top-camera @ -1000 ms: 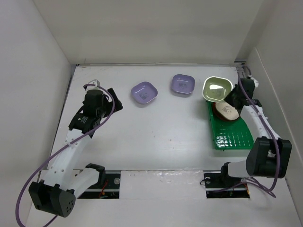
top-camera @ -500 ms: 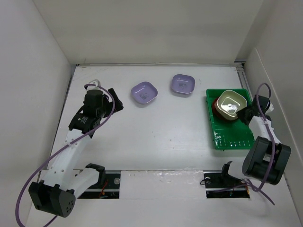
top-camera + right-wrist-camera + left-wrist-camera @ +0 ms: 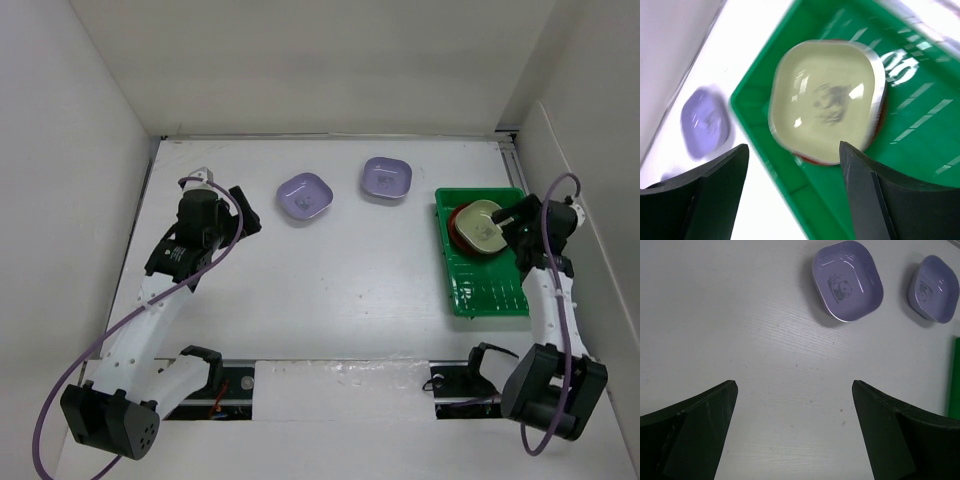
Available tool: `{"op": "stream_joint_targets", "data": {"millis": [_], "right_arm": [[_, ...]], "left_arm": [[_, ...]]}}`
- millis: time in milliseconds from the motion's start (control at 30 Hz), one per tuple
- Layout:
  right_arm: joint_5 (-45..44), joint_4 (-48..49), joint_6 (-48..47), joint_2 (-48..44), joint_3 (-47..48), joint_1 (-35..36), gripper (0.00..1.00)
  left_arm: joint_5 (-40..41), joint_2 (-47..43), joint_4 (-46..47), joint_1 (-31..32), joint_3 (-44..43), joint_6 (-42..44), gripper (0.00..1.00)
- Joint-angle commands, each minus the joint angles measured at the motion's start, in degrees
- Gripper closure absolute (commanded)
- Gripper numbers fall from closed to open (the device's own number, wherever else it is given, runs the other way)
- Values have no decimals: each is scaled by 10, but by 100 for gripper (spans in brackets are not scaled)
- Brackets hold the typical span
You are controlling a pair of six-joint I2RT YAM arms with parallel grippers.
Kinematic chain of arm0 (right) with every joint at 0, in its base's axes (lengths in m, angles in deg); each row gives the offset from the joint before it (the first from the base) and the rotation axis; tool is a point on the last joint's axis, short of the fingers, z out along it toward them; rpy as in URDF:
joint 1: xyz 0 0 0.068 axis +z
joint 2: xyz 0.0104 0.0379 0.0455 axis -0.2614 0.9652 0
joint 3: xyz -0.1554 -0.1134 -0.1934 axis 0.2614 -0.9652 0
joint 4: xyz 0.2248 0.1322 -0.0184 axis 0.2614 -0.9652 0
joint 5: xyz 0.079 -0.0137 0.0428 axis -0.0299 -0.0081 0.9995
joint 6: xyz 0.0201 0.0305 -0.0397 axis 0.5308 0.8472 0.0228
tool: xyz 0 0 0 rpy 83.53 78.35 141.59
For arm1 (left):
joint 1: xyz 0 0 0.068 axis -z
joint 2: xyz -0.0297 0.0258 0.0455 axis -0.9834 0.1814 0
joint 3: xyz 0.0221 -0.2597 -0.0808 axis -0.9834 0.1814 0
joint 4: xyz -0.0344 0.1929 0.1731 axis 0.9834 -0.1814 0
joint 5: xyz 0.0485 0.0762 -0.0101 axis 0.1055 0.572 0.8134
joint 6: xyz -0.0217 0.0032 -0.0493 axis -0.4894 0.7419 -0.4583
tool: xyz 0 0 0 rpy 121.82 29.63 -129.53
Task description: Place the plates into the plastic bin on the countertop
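The green plastic bin (image 3: 490, 290) stands at the right of the white countertop (image 3: 350, 270). In its far end a pale cream-green dish (image 3: 483, 226) lies on a stack, and a red-orange plate rim (image 3: 455, 225) shows underneath. My right gripper (image 3: 515, 222) hangs open just right of that dish, touching nothing. The right wrist view has the dish (image 3: 825, 100) beyond the open right gripper (image 3: 792, 146). Two lavender dishes (image 3: 304, 196) (image 3: 387, 178) sit on the counter. My left gripper (image 3: 222, 192) is open and empty, left of them.
White walls close in the counter on the left, back and right. In the left wrist view both lavender dishes (image 3: 847, 280) (image 3: 935, 287) lie ahead of the open left gripper (image 3: 794, 385), and the bin's edge (image 3: 955, 380) shows at the right.
My right gripper carried the cream-green dish down onto the stack in the bin, then opened and let it go. The left arm has not moved.
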Motion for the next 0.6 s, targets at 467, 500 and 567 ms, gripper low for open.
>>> {"op": "stream_joint_targets", "data": {"millis": [467, 500, 567], "right_arm": [[-18, -21, -114, 35, 116, 413, 23], [-24, -27, -114, 28, 109, 431, 23], [-35, -28, -107, 7, 102, 483, 23]], "left_arm": [[-26, 149, 101, -2, -32, -136, 0], [-26, 175, 108, -2, -45, -143, 0], [-26, 257, 121, -2, -96, -151, 0]]}}
